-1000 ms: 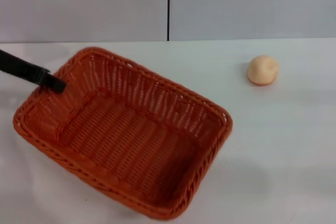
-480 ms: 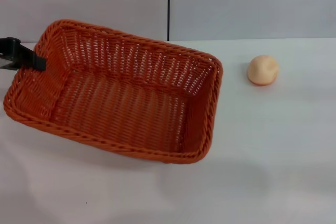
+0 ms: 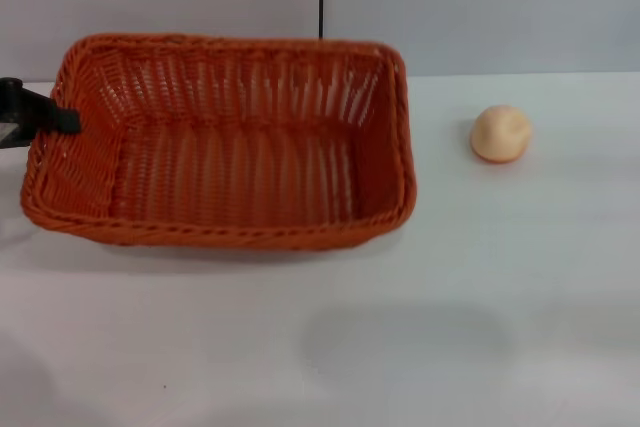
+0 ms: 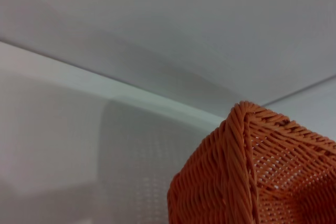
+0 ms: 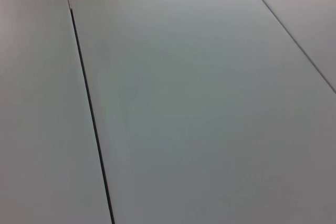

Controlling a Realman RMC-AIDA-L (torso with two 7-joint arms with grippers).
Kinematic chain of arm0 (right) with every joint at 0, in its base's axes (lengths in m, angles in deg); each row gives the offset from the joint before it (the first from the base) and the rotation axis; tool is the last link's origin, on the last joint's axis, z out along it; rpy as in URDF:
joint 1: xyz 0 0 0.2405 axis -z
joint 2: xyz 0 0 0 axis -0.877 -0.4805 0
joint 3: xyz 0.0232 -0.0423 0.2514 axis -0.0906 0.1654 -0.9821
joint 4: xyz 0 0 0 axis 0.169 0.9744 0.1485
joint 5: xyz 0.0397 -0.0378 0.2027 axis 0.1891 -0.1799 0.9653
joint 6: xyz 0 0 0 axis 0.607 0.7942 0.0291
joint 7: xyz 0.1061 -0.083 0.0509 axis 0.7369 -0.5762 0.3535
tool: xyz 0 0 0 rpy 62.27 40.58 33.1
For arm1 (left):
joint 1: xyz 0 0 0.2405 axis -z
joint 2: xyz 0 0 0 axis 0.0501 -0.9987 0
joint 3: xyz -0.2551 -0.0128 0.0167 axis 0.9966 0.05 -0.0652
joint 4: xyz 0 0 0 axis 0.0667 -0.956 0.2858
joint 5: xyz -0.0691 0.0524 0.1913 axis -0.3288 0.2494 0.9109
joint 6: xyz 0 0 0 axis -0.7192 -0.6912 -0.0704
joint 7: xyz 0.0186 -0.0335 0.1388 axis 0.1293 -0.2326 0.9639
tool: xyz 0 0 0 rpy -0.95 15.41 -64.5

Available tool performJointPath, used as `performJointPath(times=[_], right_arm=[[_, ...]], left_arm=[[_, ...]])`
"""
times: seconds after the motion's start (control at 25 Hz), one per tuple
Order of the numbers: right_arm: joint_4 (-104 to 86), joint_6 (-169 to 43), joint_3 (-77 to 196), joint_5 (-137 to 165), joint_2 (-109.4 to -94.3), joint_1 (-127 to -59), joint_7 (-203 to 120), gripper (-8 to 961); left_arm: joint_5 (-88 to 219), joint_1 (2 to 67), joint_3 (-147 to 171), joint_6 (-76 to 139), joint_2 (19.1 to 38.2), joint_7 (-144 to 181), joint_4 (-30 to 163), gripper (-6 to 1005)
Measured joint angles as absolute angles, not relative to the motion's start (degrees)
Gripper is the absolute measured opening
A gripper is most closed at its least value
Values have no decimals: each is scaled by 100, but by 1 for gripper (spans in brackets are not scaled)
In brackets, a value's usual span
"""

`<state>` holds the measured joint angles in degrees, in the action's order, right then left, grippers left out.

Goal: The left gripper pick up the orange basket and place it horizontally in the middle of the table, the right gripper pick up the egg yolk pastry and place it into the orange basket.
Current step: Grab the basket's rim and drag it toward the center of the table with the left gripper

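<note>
Far left in our head view: left pincer, black, coming in from the edge. Its tip sits on the left short rim of the orange basket, clamped on that rim. The basket's long sides run left to right across the white surface, left of centre. Its near long rim is low and its far rim stands higher against the grey wall, so we read it as tilted toward us. We can't tell whether the base is touching the surface; a shadow lies just below it.

Our left wrist view shows one basket corner close up, with surface and wall behind it.

Right of the basket, well apart from it: egg yolk pastry, sitting alone on the surface.

Right pincer: not in any view. Right wrist view shows only grey wall panels.
</note>
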<state>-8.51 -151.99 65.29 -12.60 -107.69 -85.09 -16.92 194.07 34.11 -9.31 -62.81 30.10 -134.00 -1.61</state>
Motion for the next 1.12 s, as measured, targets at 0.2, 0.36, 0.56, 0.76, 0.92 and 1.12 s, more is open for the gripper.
performJointPath(times=[0.2,0.36,0.56,0.76,0.92,1.12], right_arm=[[-846,-15092,6528,-1260,-10769,-8514,-1692,680],[-836,-15056,6529,-1260,-10770,-8526,-1692,680],[-827,-15013,6531,-1260,-10778,-8567,-1692,680],[-818,-14949,6531,-1260,-10786,-8607,-1692,680],[-811,-14939,6531,-1260,-10787,-8644,-1692,679],[-810,-14929,6531,-1260,-10784,-8687,-1692,679]], left_arm=[[19122,3096,-892,-6243,3162,-13418,-187,224],[18892,2947,-954,-6235,3180,-13396,-143,231],[18810,2858,-1059,-6223,3182,-13345,-133,241],[18716,2785,-1113,-6179,3181,-13267,-72,250],[18709,2780,-1232,-6189,3171,-13203,3,257],[18710,2775,-1625,-6212,3161,-13221,14,267]])
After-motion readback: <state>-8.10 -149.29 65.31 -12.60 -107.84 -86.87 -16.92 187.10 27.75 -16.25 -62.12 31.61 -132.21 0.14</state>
